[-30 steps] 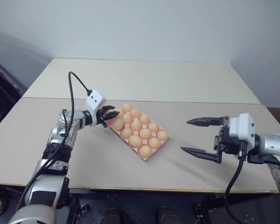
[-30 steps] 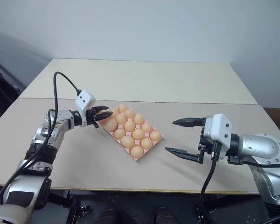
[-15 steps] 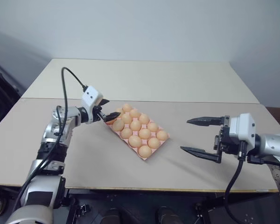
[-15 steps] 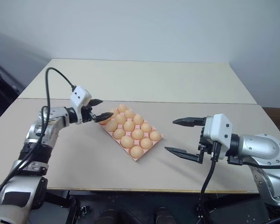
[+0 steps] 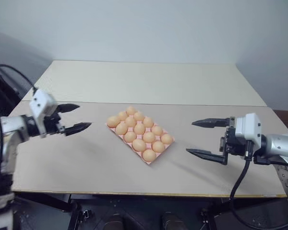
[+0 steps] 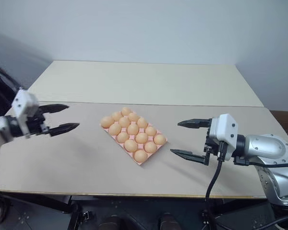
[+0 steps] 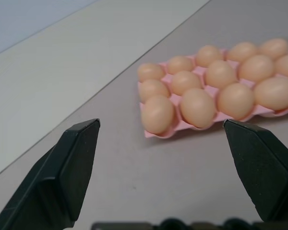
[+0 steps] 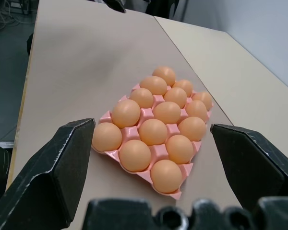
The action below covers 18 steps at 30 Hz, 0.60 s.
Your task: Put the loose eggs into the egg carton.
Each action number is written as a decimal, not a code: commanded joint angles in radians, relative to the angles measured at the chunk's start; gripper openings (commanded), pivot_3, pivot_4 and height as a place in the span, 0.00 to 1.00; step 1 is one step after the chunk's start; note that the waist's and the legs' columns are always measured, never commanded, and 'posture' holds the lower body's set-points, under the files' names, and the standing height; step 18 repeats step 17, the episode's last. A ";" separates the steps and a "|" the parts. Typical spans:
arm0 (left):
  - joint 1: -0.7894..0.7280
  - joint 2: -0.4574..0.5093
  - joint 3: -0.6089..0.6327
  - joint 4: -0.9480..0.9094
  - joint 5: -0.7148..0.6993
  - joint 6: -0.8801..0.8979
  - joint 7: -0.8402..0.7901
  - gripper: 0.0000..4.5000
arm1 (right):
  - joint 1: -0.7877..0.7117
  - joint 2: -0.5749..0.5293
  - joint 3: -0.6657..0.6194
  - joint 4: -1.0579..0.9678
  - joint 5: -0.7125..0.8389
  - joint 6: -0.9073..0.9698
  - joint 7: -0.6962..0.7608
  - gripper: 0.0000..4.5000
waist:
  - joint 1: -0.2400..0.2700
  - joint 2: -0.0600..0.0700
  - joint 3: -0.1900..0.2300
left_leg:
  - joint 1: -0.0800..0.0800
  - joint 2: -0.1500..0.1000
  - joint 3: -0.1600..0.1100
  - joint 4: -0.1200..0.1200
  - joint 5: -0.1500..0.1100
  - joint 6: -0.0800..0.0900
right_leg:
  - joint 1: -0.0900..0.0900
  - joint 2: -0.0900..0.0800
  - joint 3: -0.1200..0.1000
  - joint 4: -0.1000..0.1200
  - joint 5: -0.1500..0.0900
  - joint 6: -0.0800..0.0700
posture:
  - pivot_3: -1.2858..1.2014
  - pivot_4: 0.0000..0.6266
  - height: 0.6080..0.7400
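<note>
Head view: carton (image 5: pixel 140 135) mid-table, all fifteen cups showing eggs (image 5: pixel 139 128), my left gripper (image 5: pixel 73 118) well left and right gripper (image 5: pixel 207 138) well right, both wide open, empty; wrist views: no loose egg seen, so I judge best to stay clear.

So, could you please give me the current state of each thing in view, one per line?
egg carton: flat on the table, lidless, all fifteen cups filled.
eggs: each seated in a cup, none loose on the table.
left gripper: open, empty, beside the carton.
right gripper: open, empty, on the carton's other side.
table: bearing the carton.
</note>
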 commanded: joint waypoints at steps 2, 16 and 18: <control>0.165 0.031 0.140 -0.143 -0.053 0.031 -0.021 1.00 | -0.019 -0.001 -0.008 0.013 0.009 -0.023 0.032 1.00 | -0.003 0.000 0.000 | 0.000 0.000 0.000 0.000 0.000 0.000 | 0.000 0.000 0.000 0.000 0.000 0.000 | 0.52 0.24 1.00; 0.344 0.029 0.259 -0.271 -0.159 0.108 0.014 1.00 | -0.016 0.001 -0.008 0.025 0.005 -0.020 0.062 1.00 | -0.002 0.000 0.000 | 0.001 0.000 0.001 -0.001 0.000 0.000 | 0.000 0.000 0.000 0.000 0.000 0.000 | 0.52 0.24 1.00; 0.334 0.032 0.253 -0.270 -0.169 0.119 0.018 1.00 | -0.018 0.001 -0.007 0.025 0.007 -0.018 0.062 1.00 | -0.002 0.000 0.000 | 0.002 0.000 0.001 -0.001 0.000 0.000 | 0.000 0.000 0.001 0.000 0.000 0.000 | 0.52 0.24 1.00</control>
